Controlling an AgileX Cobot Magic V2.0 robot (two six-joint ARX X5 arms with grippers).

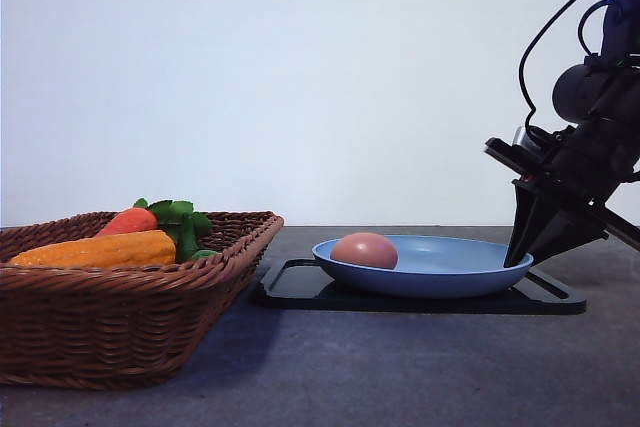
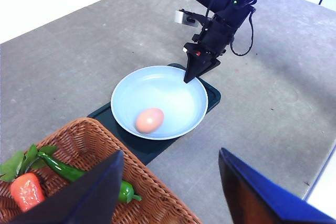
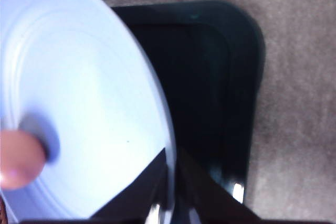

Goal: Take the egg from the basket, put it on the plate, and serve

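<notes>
The brownish-pink egg (image 1: 364, 250) (image 2: 149, 120) (image 3: 18, 158) lies in the light-blue plate (image 1: 450, 269) (image 2: 157, 87) (image 3: 94, 103), toward the side facing the wicker basket (image 1: 100, 317) (image 2: 94, 140). My right gripper (image 1: 517, 259) (image 2: 187, 78) (image 3: 169, 182) is at the plate's rim on the side away from the basket, its fingers shut on that rim, one inside and one outside. My left gripper (image 2: 170, 192) hangs open above the basket's edge, with nothing between its fingers.
The plate rests on a flat black tray (image 1: 300, 287) (image 2: 212, 95) (image 3: 210, 77) on the grey table. In the basket are a carrot (image 1: 128, 221) (image 2: 26, 191), a yellow vegetable (image 1: 100, 250) and a green pepper (image 2: 68, 170).
</notes>
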